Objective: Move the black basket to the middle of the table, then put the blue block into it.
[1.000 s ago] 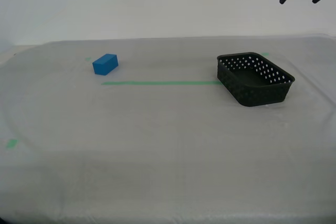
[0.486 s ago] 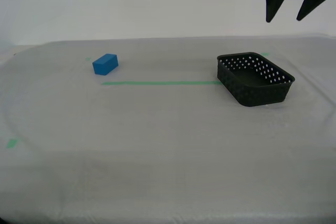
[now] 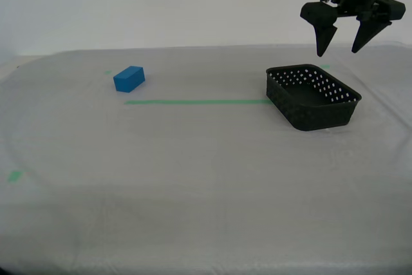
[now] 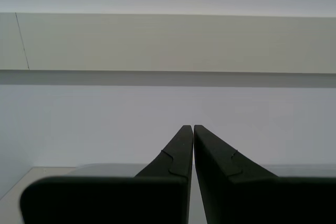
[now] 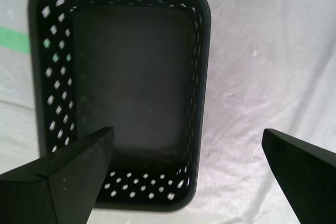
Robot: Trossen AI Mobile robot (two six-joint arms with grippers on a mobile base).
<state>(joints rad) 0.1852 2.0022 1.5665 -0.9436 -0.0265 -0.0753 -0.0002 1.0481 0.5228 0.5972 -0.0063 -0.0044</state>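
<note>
The black basket (image 3: 322, 115), empty, stands on the table (image 3: 193, 172) toward the exterior view's right. My first gripper (image 3: 338, 51) hangs open a little above the basket's far rim, touching nothing. The first wrist view looks straight down into the basket (image 5: 58, 72), with my first gripper (image 5: 187, 134) spread wide over one short end. The blue block (image 3: 129, 78) lies far off toward the exterior view's left, near the back of the table. My second gripper (image 4: 192, 127) is shut on nothing and faces a pale wall; it does not show in the exterior view.
A green tape line (image 3: 193, 102) runs across the table from near the block to the basket. A small green mark (image 3: 13, 176) sits near the exterior view's left edge. A white wall rises behind the table.
My first gripper has come down from the exterior view's top edge toward the basket and shifted slightly to that view's left. Basket and block have not moved.
</note>
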